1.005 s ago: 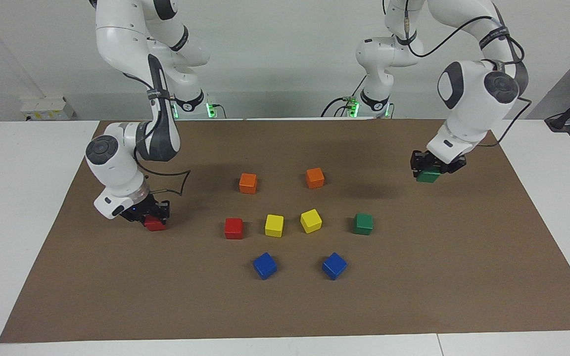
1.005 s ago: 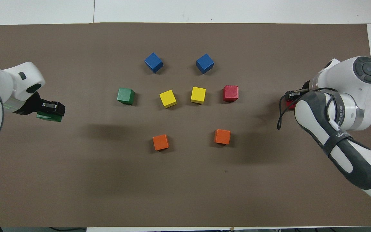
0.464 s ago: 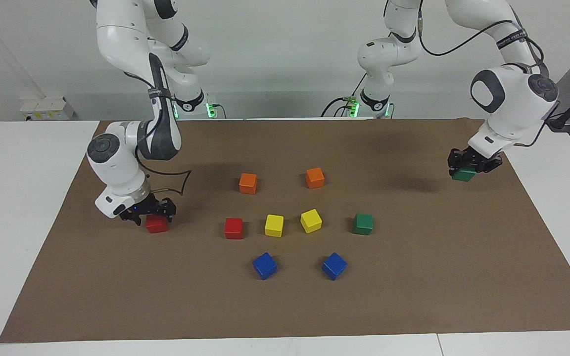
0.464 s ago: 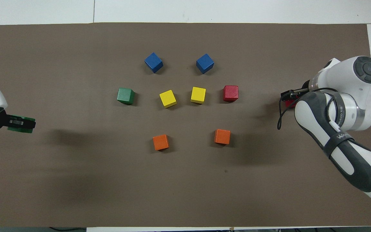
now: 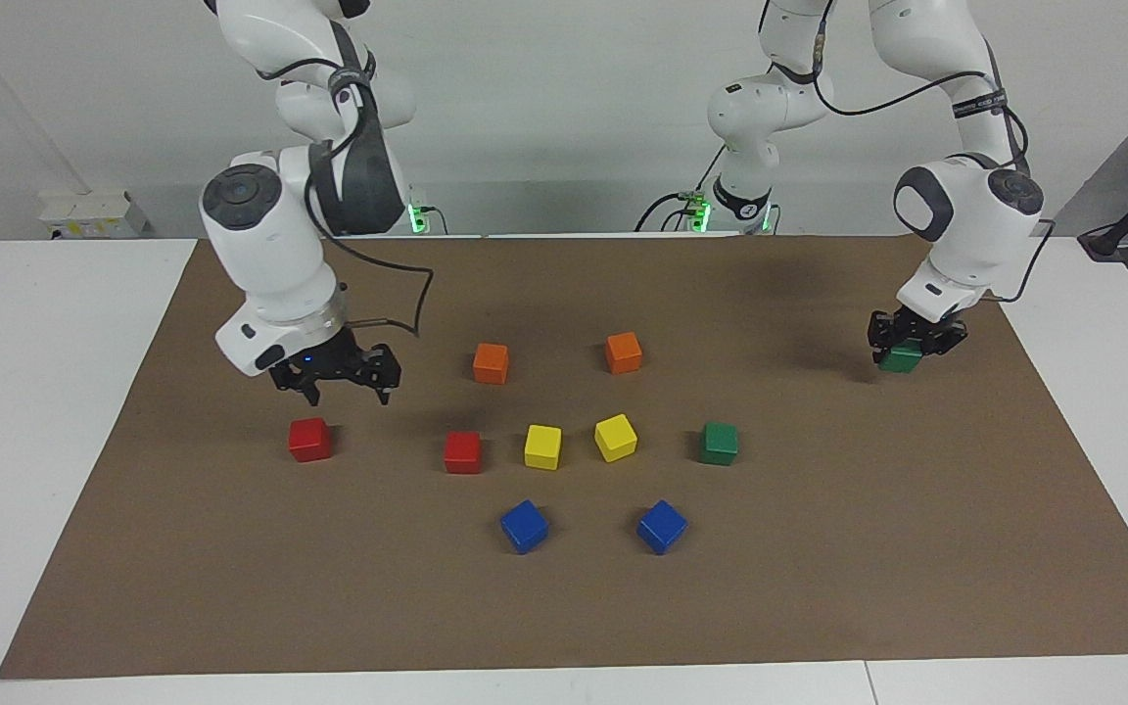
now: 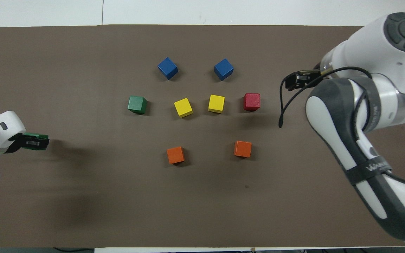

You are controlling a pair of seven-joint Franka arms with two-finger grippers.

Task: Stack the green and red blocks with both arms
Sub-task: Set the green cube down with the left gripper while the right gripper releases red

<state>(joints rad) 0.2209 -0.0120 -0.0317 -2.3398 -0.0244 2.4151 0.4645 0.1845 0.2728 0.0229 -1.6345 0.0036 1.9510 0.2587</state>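
My right gripper (image 5: pixel 349 392) hangs open and empty above the mat, a little farther from the robots than a loose red block (image 5: pixel 310 439) at the right arm's end. The right arm hides that block in the overhead view, where the right gripper (image 6: pixel 294 82) shows. A second red block (image 5: pixel 462 451) (image 6: pixel 251 102) and a green block (image 5: pixel 719 443) (image 6: pixel 137 104) lie in the middle row. At the left arm's end my left gripper (image 5: pixel 902 351) (image 6: pixel 35 143) is shut on another green block (image 5: pixel 900 364) (image 6: pixel 35 135), low over the mat.
Two yellow cubes (image 5: pixel 542 446) (image 5: pixel 615 437) sit between the middle red and green blocks. Two orange cubes (image 5: pixel 491 362) (image 5: pixel 623 352) lie nearer to the robots and two blue cubes (image 5: pixel 524 526) (image 5: pixel 662 526) farther away. A brown mat (image 5: pixel 819 587) covers the white table.
The right gripper opened, let go of the red block on the mat and rose away from it. The left gripper carried its green block toward the left arm's end and came lower.
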